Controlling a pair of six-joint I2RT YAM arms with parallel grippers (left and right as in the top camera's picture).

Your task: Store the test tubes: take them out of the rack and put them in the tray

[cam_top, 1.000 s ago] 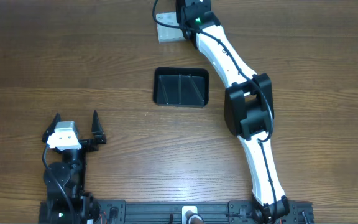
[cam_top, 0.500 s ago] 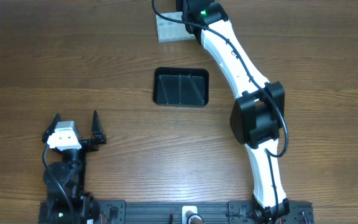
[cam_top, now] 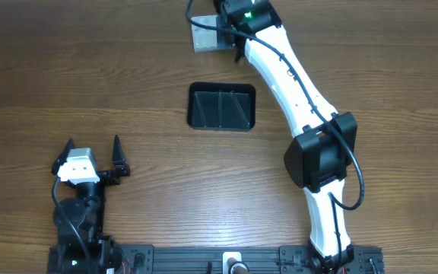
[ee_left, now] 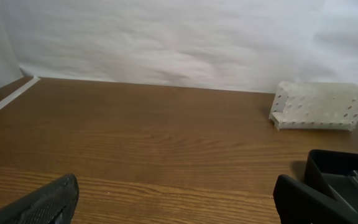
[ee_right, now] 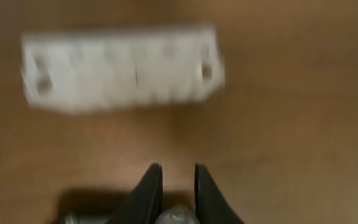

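Just beyond right jaws — narrow, near closed — white rack (ee_right: 120,65); left jaws wide, well apart.

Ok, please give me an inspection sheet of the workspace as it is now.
Surface: wooden table, bare brown wood.
Job's things: white rack at the far edge; black tray mid-table, contents unclear.
Clutter: nothing seen.
Grippers: left gripper open, near its base; right gripper close beside the white rack.
Cables: black cable looping along the right arm.
Surroundings: white backdrop behind the table.
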